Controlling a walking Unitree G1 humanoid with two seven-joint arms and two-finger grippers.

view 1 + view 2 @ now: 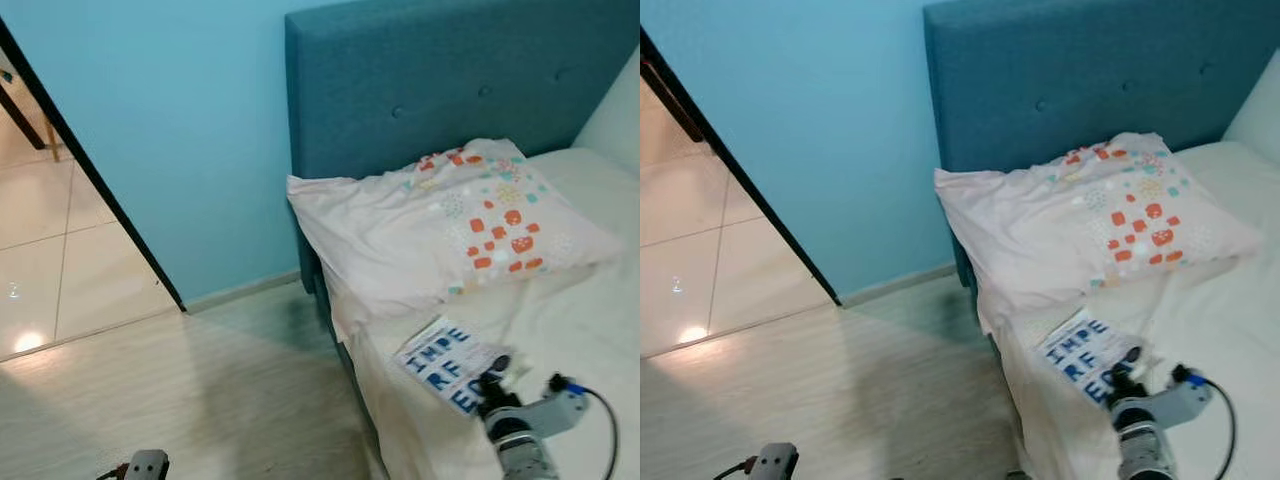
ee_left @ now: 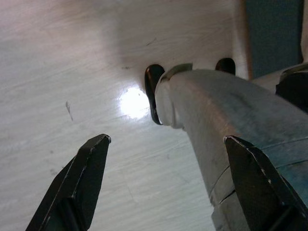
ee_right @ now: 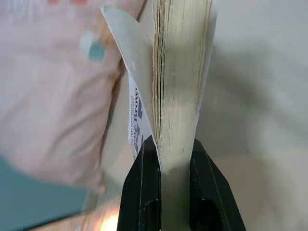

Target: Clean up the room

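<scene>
Gripping a white book [image 1: 447, 364] with blue lettering by its page edge, the right gripper [image 3: 166, 161] has both black fingers pressed against the paper, one cover curling away from the pages. The book is at the near corner of the bed [image 1: 590, 330], over the white sheet, just below a pale pillow [image 1: 450, 225] with orange and teal squares that leans against the teal headboard [image 1: 450, 80]. Beside the bed lies pale wood flooring [image 1: 200, 400], then a light blue wall [image 1: 170, 130] and a doorway to shiny tiles [image 1: 50, 260]. The left gripper [image 2: 166, 178] hangs low over the floor, fingers spread wide, next to the robot's own grey leg [image 2: 231, 130].
</scene>
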